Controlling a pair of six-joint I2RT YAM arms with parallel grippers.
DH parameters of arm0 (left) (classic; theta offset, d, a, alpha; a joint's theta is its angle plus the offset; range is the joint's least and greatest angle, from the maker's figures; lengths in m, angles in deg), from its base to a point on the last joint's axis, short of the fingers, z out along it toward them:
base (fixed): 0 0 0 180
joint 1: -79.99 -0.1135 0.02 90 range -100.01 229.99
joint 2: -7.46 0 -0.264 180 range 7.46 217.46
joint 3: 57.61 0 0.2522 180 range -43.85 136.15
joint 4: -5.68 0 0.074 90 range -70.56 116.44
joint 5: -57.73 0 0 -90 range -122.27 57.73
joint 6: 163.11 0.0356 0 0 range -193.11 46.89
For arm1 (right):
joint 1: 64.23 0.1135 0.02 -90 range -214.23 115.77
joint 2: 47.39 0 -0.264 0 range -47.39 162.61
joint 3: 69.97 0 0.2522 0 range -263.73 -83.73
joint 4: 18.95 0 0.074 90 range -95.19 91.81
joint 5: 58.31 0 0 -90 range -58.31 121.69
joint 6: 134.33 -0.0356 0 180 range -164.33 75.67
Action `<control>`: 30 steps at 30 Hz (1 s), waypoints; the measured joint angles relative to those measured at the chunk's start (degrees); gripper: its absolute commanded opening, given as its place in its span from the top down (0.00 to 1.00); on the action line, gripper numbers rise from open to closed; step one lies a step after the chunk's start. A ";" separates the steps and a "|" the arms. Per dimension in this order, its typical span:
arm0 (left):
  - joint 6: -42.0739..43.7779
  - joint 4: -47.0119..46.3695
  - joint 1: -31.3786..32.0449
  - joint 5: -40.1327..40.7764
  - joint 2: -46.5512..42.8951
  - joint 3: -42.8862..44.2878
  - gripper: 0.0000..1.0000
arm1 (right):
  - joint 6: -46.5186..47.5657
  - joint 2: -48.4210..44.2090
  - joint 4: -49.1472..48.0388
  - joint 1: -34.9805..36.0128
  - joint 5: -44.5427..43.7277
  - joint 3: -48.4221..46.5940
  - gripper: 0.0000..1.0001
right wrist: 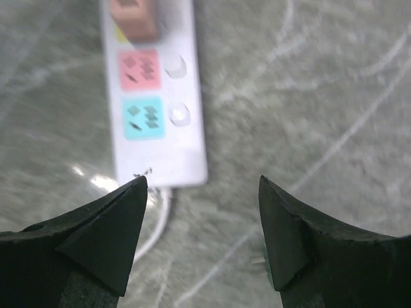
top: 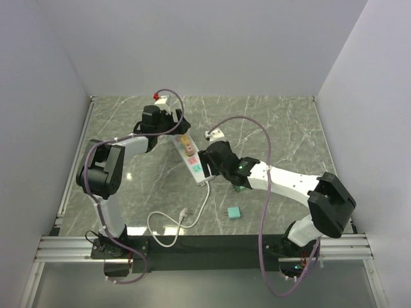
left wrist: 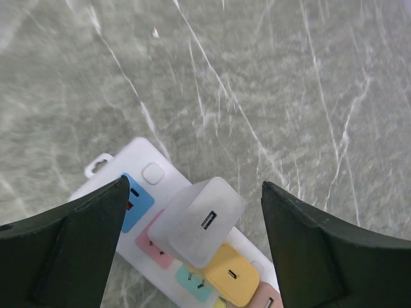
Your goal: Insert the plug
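Observation:
A white power strip (top: 191,157) with coloured sockets lies mid-table; it also shows in the left wrist view (left wrist: 151,174) and the right wrist view (right wrist: 173,151). A white charger plug (left wrist: 199,220) sits tilted over the pink socket, beside a yellow plug (left wrist: 231,273) and a pink plug (right wrist: 133,17). My left gripper (left wrist: 192,212) is open above the white plug, fingers apart from it. My right gripper (right wrist: 202,212) is open and empty just past the strip's cable end.
The strip's white cable (top: 176,224) curls toward the near edge. A small teal block (top: 234,212) lies near the front right. Purple arm cables (top: 257,128) loop over the table. White walls enclose three sides.

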 measured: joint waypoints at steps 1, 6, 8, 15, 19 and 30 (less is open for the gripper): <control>-0.15 -0.07 -0.17 0.72 -1.01 -0.22 0.10 | -0.83 -0.68 0.15 -0.13 -0.63 1.57 0.24; -1.03 -2.03 -0.72 3.15 -7.67 -4.00 0.10 | -5.33 -3.19 2.75 -1.05 -2.64 9.77 0.23; -1.31 -3.28 -0.44 3.61 -10.40 -6.10 0.11 | -7.19 -4.76 3.98 -1.77 -3.13 12.46 0.24; -1.38 -4.79 4.20 4.50 -13.57 -10.54 0.11 | -11.72 -11.08 4.98 -4.46 -3.98 17.86 0.25; -1.38 -4.31 6.95 3.72 -13.57 -11.39 0.12 | -12.72 -12.35 4.13 -5.92 -3.26 20.52 0.28; -1.55 -4.81 9.75 -1.07 -15.08 -14.14 0.12 | -12.83 -11.91 2.47 -9.14 2.10 21.27 0.33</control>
